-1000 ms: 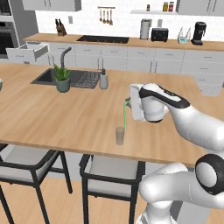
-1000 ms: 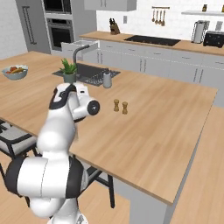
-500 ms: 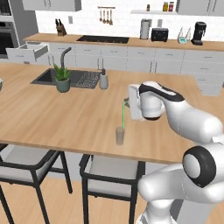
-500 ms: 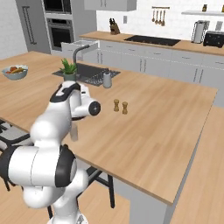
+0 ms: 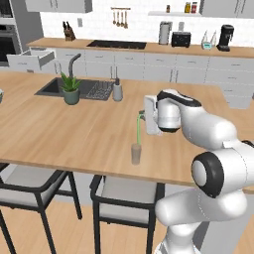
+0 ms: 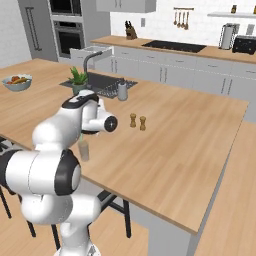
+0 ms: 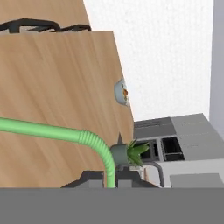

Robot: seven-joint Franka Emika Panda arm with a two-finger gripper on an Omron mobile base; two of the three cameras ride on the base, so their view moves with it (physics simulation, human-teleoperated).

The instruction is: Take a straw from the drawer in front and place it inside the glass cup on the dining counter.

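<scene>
The jaws are clamped shut on the bent upper end of the one straw [image 5: 138,130], with the gripper [image 5: 144,118] turned sideways above the front part of the dining desk [image 5: 59,134]. From the jaws the straw's long green shaft hangs straight down, and its lower end is at the mouth of the single glass cup [image 5: 136,154], which stands on the desk directly below the jaws near the front edge. Farther off stand two small wooden shakers [image 6: 137,121], one potted plant [image 5: 71,88] by the sink, and one open drawer [image 5: 27,60].
</scene>
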